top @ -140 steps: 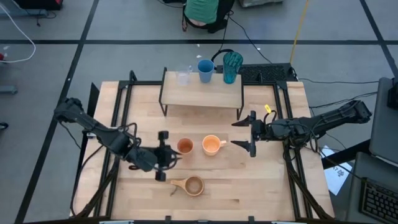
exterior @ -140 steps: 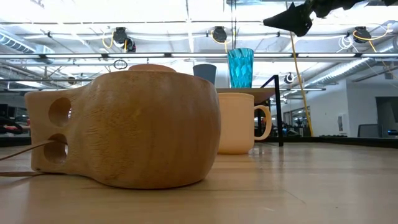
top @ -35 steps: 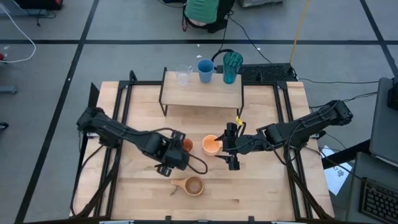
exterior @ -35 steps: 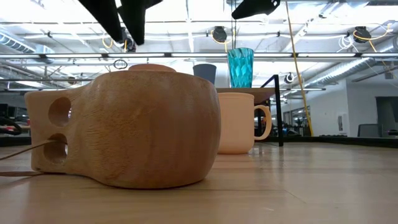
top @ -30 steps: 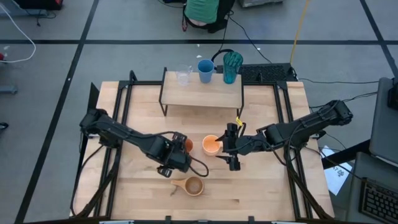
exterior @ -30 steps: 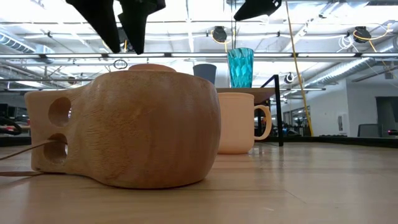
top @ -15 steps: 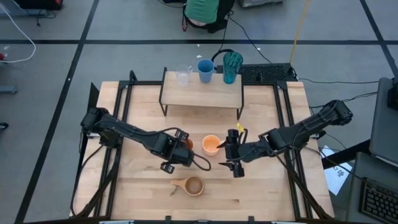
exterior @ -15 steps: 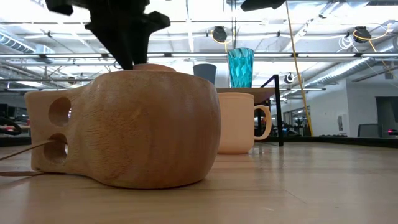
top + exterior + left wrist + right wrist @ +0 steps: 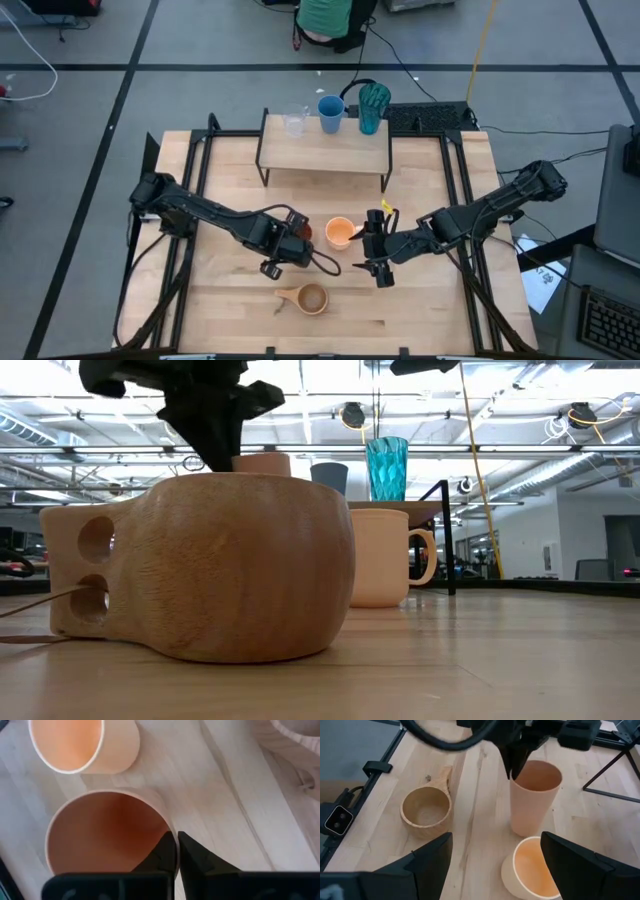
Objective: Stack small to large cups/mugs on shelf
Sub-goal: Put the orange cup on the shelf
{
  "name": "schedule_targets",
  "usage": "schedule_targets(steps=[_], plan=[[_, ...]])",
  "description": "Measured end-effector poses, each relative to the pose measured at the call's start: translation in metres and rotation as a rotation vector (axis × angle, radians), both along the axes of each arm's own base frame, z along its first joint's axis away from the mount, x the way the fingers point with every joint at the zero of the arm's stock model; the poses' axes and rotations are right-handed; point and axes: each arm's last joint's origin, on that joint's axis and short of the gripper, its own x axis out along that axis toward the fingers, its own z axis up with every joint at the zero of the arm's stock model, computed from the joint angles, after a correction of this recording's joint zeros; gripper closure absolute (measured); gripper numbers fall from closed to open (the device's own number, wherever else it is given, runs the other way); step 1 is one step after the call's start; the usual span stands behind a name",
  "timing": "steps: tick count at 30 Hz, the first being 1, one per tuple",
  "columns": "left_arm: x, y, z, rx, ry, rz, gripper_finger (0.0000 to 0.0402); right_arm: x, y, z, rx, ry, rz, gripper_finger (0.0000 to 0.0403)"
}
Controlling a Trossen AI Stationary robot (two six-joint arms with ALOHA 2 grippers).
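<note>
The orange-brown tumbler [image 9: 299,231] stands mouth up on the table's middle, with my left gripper [image 9: 176,851] shut on its rim. The orange handled mug [image 9: 340,232] stands on its base just to the tumbler's right. My right gripper [image 9: 374,252] hangs open to the right of the mug, touching nothing. The tan wooden cup [image 9: 311,298] rests on its base nearer the front edge. On the shelf [image 9: 325,150] at the back stand the clear glass [image 9: 294,123], the blue cup [image 9: 330,112] and the teal tumbler [image 9: 373,107]. My left gripper pinches the tumbler's rim on its near side [image 9: 174,836], one finger [image 9: 162,854] inside the cup and the other [image 9: 196,856] outside its wall. The fingers come steeply from above, pointing down [image 9: 514,764]. The tumbler stays about upright, its base on the table.
Black frame rails [image 9: 200,170] run along the table's left and right sides. The shelf's thin black legs [image 9: 262,172] stand behind the mug. A person [image 9: 325,18] is beyond the far edge. Bare tabletop [image 9: 420,310] lies at the front right.
My left gripper has sunk onto the orange-brown tumbler's rim and shut on it, with one finger inside. My right gripper has shifted a little toward the near edge beside the mug and stayed open.
</note>
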Motion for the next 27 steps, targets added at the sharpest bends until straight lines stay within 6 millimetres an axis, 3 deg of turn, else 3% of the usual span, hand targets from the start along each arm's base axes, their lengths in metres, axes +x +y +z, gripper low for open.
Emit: schedule_targets(steps=[9, 19, 27], plan=[[-0.018, 0.003, 0.041, -0.041, -0.129, -0.019, 0.0392, 0.000, 0.000, 0.000, 0.003, -0.009, -0.016, 0.0111], [-0.050, 0.007, 0.097, -0.106, -0.371, -0.060, 0.0394, 0.007, -0.001, 0.012, -0.052, -0.165, -0.120, 0.0110], [-0.053, 0.006, 0.107, -0.116, -0.439, -0.115, 0.0397, 0.023, 0.002, 0.010, -0.090, -0.275, -0.206, 0.0081]])
